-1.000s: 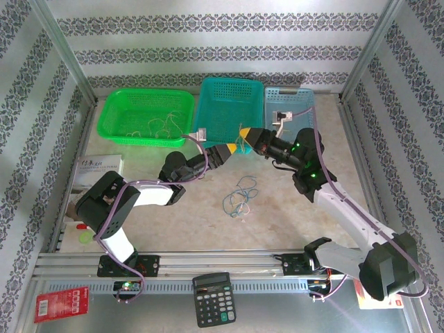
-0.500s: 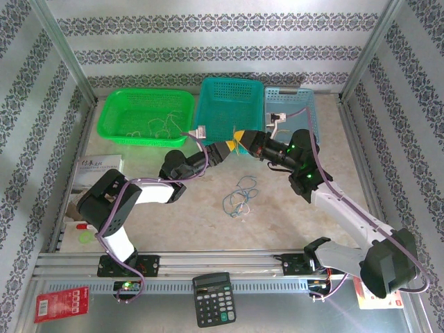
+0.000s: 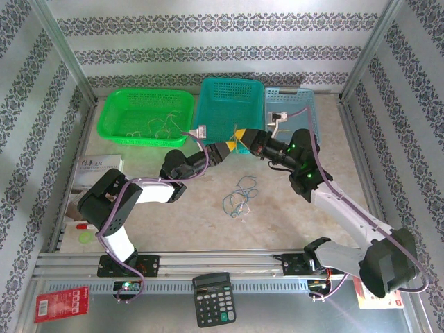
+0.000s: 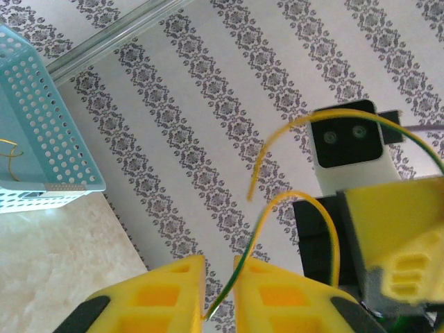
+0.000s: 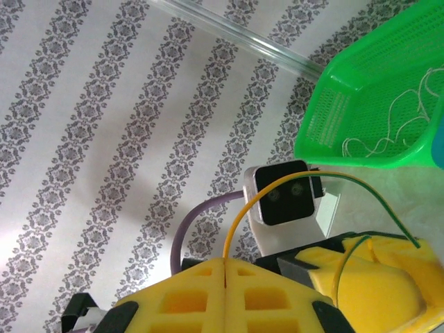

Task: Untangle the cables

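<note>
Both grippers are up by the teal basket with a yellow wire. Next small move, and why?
Probably finish closing the left gripper. The right one is shut on the yellow wire and the left is still closing on it, tip to tip, and it arcs slack between them; the other cables lie on the table below.

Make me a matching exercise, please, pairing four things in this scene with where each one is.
1. green basket
2. calculator
3. blue cable loops
4. yellow cable

A. pinched by the right gripper, with the left gripper closing on it
B. leftmost in the basket row
C. loose on the table
D. at the very near edge of the rig

Pairs: 1-B, 2-D, 3-C, 4-A
</note>
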`<act>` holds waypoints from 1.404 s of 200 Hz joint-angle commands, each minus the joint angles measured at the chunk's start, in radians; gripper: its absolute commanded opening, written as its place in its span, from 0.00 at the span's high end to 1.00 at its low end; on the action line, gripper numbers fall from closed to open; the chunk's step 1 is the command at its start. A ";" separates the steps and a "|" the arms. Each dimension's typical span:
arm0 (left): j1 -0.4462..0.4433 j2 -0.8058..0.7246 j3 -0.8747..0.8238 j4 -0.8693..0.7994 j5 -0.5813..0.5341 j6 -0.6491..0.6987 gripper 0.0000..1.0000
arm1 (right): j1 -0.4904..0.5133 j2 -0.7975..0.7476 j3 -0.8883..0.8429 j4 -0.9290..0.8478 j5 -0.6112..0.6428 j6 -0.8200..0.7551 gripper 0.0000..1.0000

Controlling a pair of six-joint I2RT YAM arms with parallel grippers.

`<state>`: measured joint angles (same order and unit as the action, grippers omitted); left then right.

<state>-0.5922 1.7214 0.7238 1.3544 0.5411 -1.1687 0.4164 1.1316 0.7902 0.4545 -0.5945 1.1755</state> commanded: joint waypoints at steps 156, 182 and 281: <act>0.012 -0.343 0.054 -0.207 0.020 0.086 1.00 | -0.092 0.040 -0.210 0.038 0.130 -0.041 1.00; 0.012 -0.354 0.058 -0.270 -0.003 0.104 1.00 | -0.087 0.034 -0.213 0.029 0.113 -0.053 1.00; 0.012 -0.371 0.054 -0.374 -0.016 0.138 1.00 | -0.097 -0.065 -0.176 -0.158 0.125 -0.213 0.39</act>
<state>-0.5915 1.3716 0.7635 0.9916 0.5266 -1.0542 0.3229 1.0966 0.5869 0.3698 -0.4789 1.0634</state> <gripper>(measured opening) 0.048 0.571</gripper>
